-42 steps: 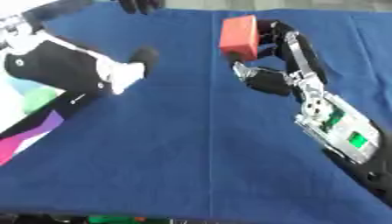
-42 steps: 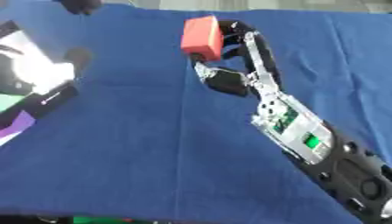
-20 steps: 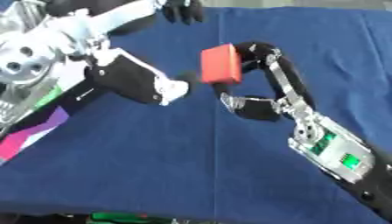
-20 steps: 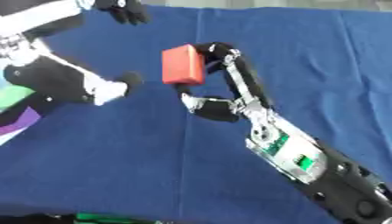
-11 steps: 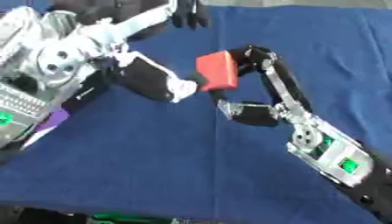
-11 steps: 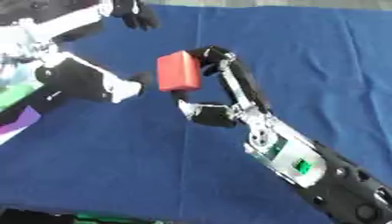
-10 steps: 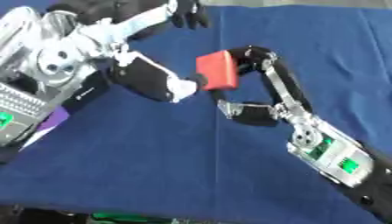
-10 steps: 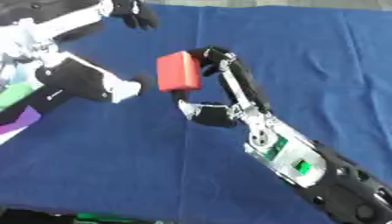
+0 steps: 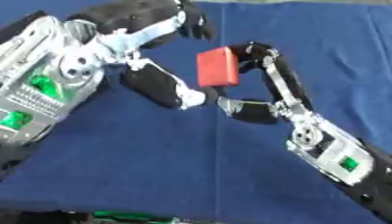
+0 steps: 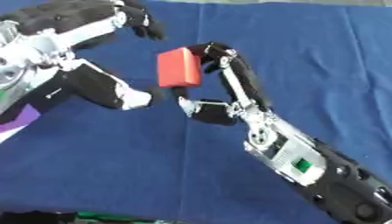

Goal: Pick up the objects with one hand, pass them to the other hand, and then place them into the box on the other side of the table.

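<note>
A red block point(image 9: 217, 67) hangs in the air above the blue table, held by my right hand point(image 9: 264, 94), whose fingers curl over its right side while the thumb sits below it. My left hand point(image 9: 145, 52) is spread open just left of the block: its fingers arch above and behind it, and its thumb point(image 9: 165, 87) reaches under toward the block's lower left corner. Whether the left hand touches the block is unclear.
A blue cloth point(image 9: 153, 166) covers the table. A purple and white patch point(image 10: 15, 120) shows at the left edge, partly hidden by my left arm. No box is in view.
My right hand carried the red block leftward toward the table's middle. My left arm swung in from the left and now brackets the block with open fingers.
</note>
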`<act>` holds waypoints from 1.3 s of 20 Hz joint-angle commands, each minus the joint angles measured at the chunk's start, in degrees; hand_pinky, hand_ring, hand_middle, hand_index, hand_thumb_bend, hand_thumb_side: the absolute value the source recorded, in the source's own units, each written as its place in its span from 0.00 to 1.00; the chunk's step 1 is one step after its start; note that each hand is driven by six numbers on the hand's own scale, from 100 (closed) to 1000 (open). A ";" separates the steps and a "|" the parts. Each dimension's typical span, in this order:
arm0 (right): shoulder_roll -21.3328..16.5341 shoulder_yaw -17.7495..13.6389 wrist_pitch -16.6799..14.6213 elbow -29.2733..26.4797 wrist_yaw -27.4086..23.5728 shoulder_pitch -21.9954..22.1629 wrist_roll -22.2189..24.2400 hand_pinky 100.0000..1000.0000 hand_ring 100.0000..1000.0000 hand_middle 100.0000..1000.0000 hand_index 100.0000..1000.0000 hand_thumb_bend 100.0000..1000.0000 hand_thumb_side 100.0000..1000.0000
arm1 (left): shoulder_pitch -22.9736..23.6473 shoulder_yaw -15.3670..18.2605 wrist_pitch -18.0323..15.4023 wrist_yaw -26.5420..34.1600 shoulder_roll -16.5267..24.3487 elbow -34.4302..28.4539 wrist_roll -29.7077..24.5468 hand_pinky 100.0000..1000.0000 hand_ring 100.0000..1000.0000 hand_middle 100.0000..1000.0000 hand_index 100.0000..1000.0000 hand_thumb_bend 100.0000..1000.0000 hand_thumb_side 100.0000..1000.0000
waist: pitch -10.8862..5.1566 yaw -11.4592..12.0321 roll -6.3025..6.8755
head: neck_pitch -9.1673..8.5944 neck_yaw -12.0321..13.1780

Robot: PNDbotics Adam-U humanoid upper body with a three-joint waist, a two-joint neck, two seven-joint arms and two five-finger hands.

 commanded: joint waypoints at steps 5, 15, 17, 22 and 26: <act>-0.09 0.00 2.51 -0.57 0.04 -1.23 -2.01 0.56 0.65 0.41 0.41 0.00 0.00 | -0.79 0.20 -1.31 -3.38 -0.88 2.14 3.50 0.85 0.76 0.70 0.80 0.40 0.30 | -0.72 0.04 0.17 | -0.66 0.38; 0.40 0.88 3.93 -0.57 0.08 -1.69 -1.94 0.55 0.65 0.41 0.41 0.00 0.00 | -2.02 -0.54 -2.64 -2.46 -1.62 4.41 4.72 0.86 0.76 0.70 0.80 0.41 0.33 | -0.57 0.40 0.34 | -1.05 0.21; 0.50 0.91 4.24 -0.57 0.10 -1.88 -2.25 0.55 0.65 0.41 0.41 0.00 0.00 | -2.76 -0.45 -2.32 -1.49 -1.63 4.69 4.18 0.86 0.76 0.70 0.80 0.39 0.36 | -0.52 0.51 0.41 | -1.03 0.22; 0.44 0.53 4.79 -0.57 0.24 -1.95 -3.11 0.55 0.65 0.41 0.40 0.00 0.00 | -4.74 0.34 0.12 1.64 -2.02 3.72 2.72 0.88 0.76 0.69 0.81 0.33 0.37 | -0.33 0.83 0.51 | -1.08 0.02; 0.67 0.67 5.52 -0.57 -0.34 -2.81 -3.72 0.55 0.65 0.41 0.40 0.00 0.00 | -6.05 1.99 3.65 3.95 -4.34 3.69 1.88 0.89 0.75 0.68 0.80 0.28 0.37 | -0.02 1.11 0.55 | -1.19 -0.05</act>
